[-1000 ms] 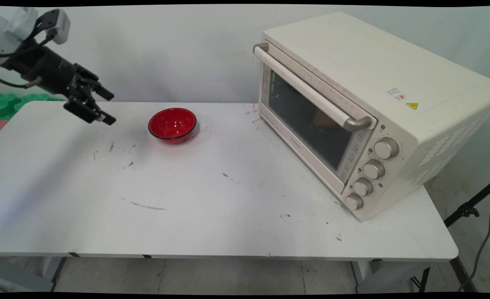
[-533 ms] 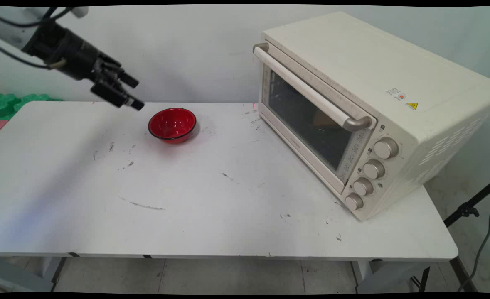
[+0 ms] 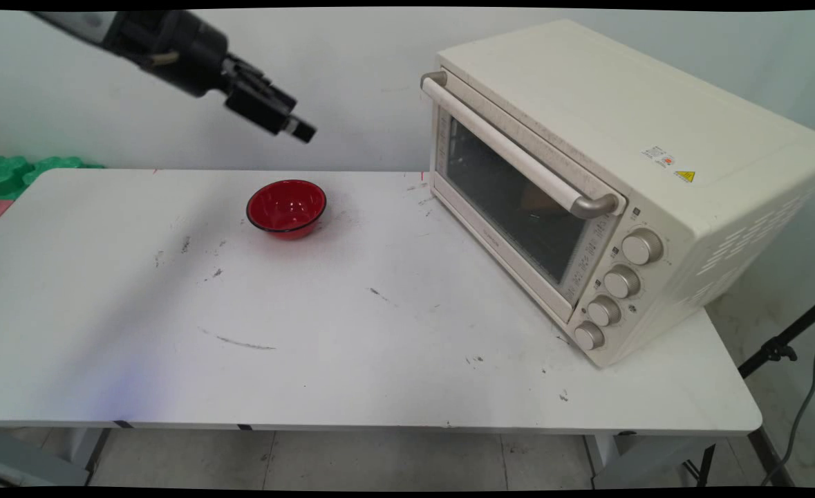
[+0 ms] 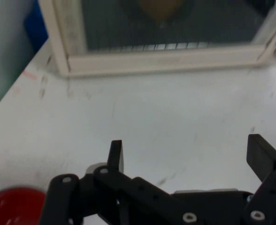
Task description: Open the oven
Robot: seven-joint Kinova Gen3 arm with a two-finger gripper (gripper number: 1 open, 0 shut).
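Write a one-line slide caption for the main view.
Open, empty tool raised above a red bowl on the white table, pointing toward a closed cream toaster oven.

We've got a white table [image 3: 379, 360] here, pretty scuffed, dark marks all over the top. A small red bowl [image 3: 286, 207] sits toward the far left part of it, upright, nothing in it that we can see. In the hand view only a bit of the bowl shows, in the bottom left corner. On the right end there's a big cream oven [image 3: 621, 180], angled, door shut, with a long handle [image 3: 518, 149] across the top of the door and four knobs [image 3: 614, 290] down the right side of its front. Something yellowish shows through the glass [image 4: 161, 7]; we can't tell what. Bowl and oven are well apart. Green stuff [image 3: 20, 173] sits past the table's left end.
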